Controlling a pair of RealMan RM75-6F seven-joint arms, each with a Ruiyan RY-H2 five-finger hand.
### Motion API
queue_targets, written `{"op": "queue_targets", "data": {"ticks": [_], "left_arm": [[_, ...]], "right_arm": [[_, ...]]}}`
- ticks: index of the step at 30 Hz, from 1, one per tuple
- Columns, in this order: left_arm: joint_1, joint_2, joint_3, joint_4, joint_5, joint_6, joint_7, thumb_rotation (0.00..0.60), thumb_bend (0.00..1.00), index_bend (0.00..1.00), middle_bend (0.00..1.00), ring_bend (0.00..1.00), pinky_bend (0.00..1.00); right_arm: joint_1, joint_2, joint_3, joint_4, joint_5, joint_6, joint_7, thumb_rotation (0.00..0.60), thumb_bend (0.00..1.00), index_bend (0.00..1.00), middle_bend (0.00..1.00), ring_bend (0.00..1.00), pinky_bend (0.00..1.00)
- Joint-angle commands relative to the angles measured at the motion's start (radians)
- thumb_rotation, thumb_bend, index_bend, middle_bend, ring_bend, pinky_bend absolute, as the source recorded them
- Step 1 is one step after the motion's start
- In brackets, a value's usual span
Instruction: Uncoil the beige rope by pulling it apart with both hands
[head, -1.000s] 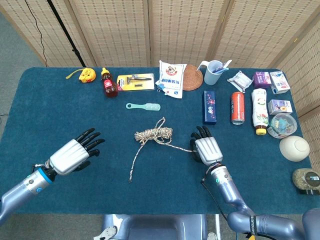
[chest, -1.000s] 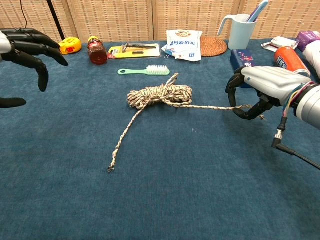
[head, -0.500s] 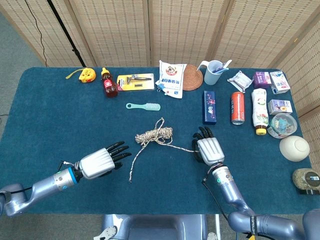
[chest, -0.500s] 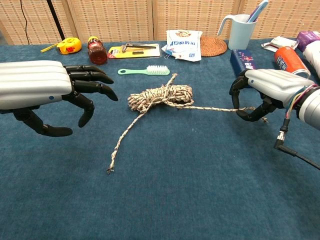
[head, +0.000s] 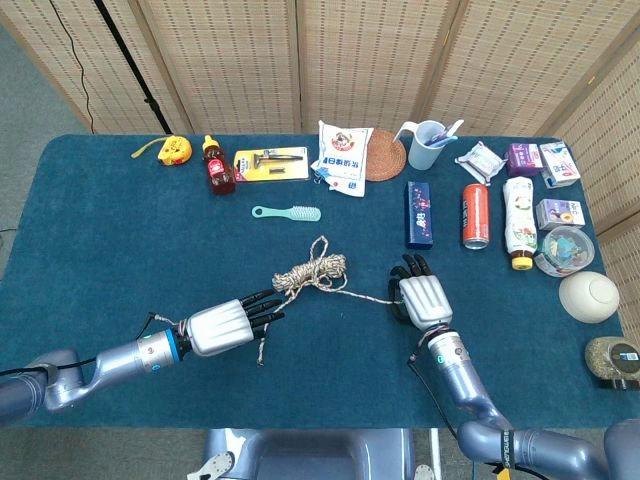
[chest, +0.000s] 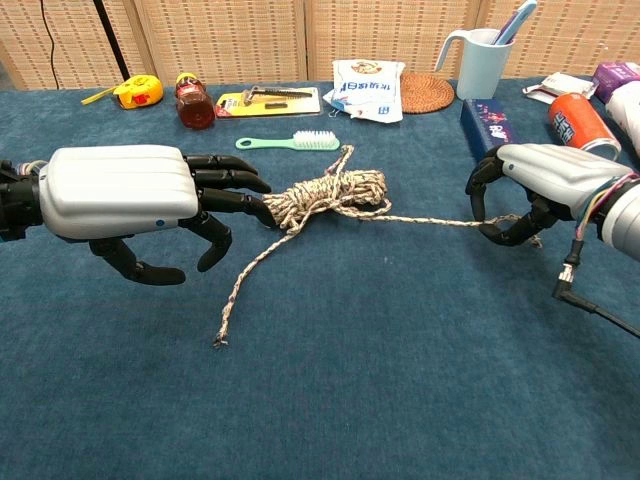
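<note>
The beige rope lies coiled in a bundle at mid-table. One strand runs right to my right hand, which grips its end with curled fingers. A second loose tail trails toward the front left. My left hand is spread beside the coil's left end, holding nothing. Its fingertips reach the bundle's edge, above the loose tail.
A mint hairbrush lies just behind the coil. Along the back sit a tape measure, sauce bottle, razor pack, white pouch, coaster and cup. A blue box, a can and bottles stand right.
My left hand has swept right across the table to the coil's left end. My right hand has drawn its strand slightly further right, and the coil has shifted a little with it.
</note>
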Motion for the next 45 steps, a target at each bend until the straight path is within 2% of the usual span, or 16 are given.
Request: {"op": "queue_targets", "data": {"ticks": [1, 10, 14, 22, 39, 45], "left_arm": [[-0.010, -0.020, 0.005, 0.027, -0.009, 0.004, 0.002, 0.600, 0.30, 0.54, 0.16, 0.00, 0.00], [-0.027, -0.091, 0.023, 0.130, -0.031, 0.011, 0.020, 0.600, 0.30, 0.54, 0.16, 0.00, 0.00], [-0.032, -0.109, 0.025, 0.152, -0.048, 0.007, 0.018, 0.600, 0.30, 0.50, 0.15, 0.00, 0.00], [-0.044, -0.136, 0.031, 0.178, -0.079, -0.020, 0.021, 0.600, 0.30, 0.44, 0.12, 0.00, 0.00], [-0.059, -0.205, 0.022, 0.207, -0.150, -0.056, 0.039, 0.600, 0.31, 0.45, 0.12, 0.00, 0.00], [-0.065, -0.225, 0.020, 0.211, -0.169, -0.065, 0.044, 0.600, 0.35, 0.46, 0.12, 0.00, 0.00]], "right_arm": [[0.000, 0.000, 0.001, 0.003, -0.001, -0.001, 0.005, 0.600, 0.47, 0.65, 0.27, 0.06, 0.00], [0.001, 0.003, 0.006, 0.017, 0.000, -0.014, 0.018, 0.600, 0.47, 0.65, 0.27, 0.06, 0.00], [0.001, 0.002, 0.007, 0.022, 0.000, -0.017, 0.022, 0.600, 0.47, 0.65, 0.27, 0.06, 0.00], [0.003, 0.000, 0.009, 0.031, 0.000, -0.023, 0.030, 0.600, 0.47, 0.65, 0.27, 0.06, 0.00], [-0.001, 0.004, 0.011, 0.048, 0.000, -0.029, 0.047, 0.600, 0.47, 0.65, 0.27, 0.07, 0.00], [-0.001, 0.005, 0.012, 0.054, -0.001, -0.035, 0.056, 0.600, 0.47, 0.65, 0.27, 0.07, 0.00]]}}
